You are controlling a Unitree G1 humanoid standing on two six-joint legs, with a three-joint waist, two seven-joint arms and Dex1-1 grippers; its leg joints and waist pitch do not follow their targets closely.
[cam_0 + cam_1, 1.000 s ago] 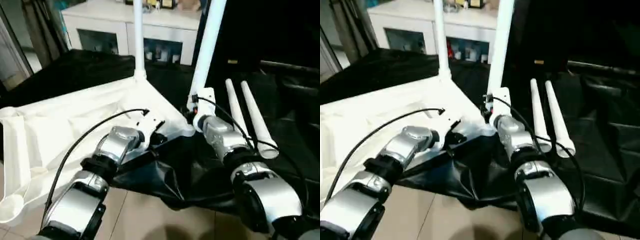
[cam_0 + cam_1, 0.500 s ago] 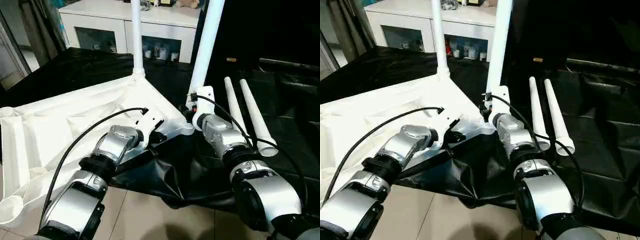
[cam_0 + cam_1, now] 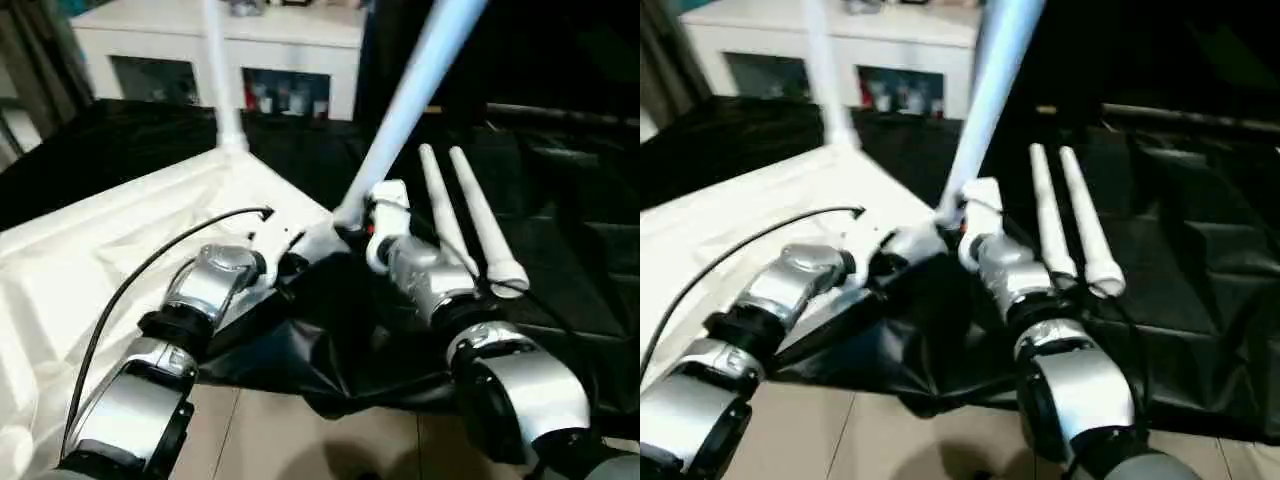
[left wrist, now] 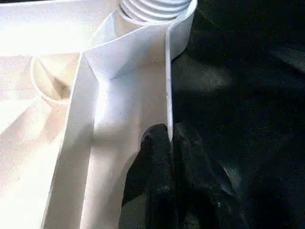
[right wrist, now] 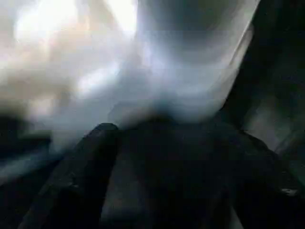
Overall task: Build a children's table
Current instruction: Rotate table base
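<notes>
With the tabletop [image 3: 90, 260] lying underside up, the left gripper [image 4: 169, 143] pinches its edge wall beside the near corner socket [image 4: 155, 7] while the right gripper [image 3: 372, 225], grip unreadable, is at a tilted leg [image 3: 405, 95] there.

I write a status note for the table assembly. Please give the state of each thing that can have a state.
tabletop: upside down, ribbed side up.
far leg: upright in its corner socket.
near leg: leaning right, foot at the near corner.
two spare legs: lying side by side on the black cloth.
left gripper: shut on the tabletop rim.
</notes>
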